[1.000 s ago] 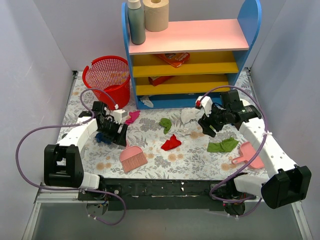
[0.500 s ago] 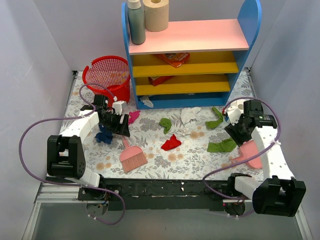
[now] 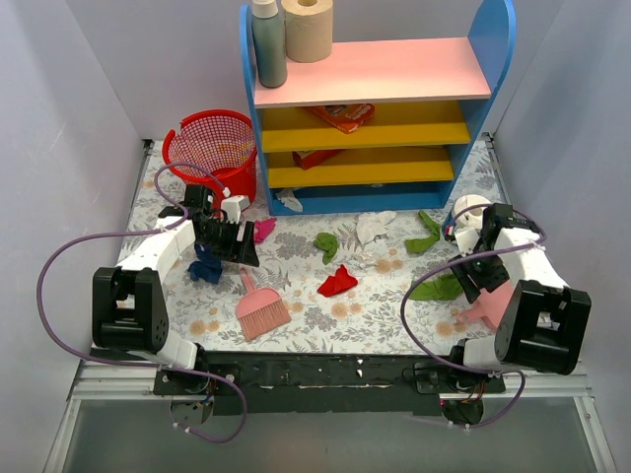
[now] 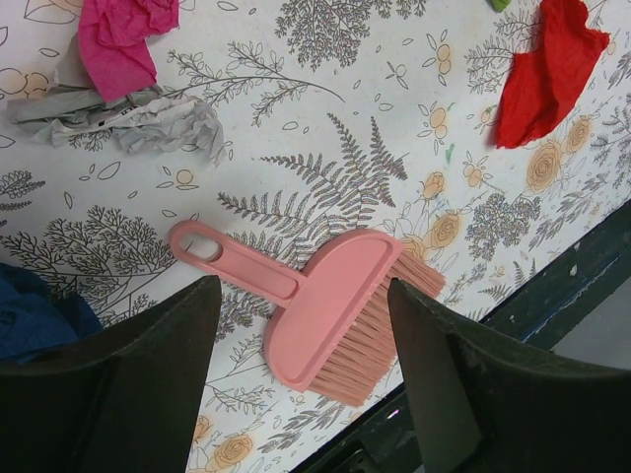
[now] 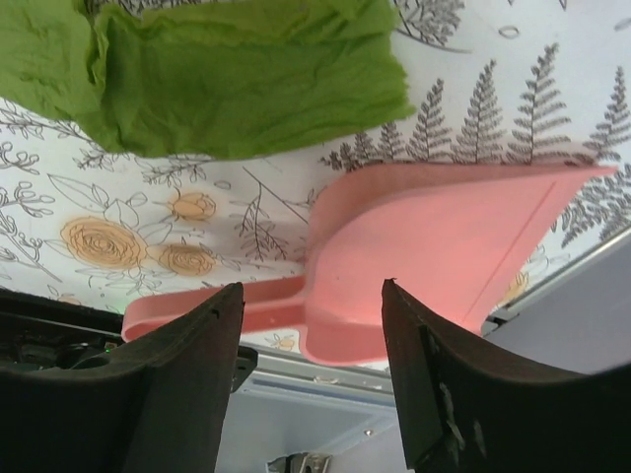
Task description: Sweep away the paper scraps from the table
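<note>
Left gripper (image 4: 304, 291) wide open, empty, above pink plastic hand brush (image 4: 330, 315). Right gripper (image 5: 311, 291) open, empty, over pink plastic dustpan (image 5: 444, 236), near right. Crumpled coloured paper scraps (image 3: 338, 282) lie scattered across floral-cloth table (image 3: 385, 307). Risk: flat handles likely slip if jaws close off-centre.

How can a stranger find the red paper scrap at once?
Start at the blue shelf unit at the back of the table. In front of it, near the table's middle, lies the red scrap, just right of the pink brush. It is the only red wad there; the green scrap just behind it is its nearest neighbour.
</note>
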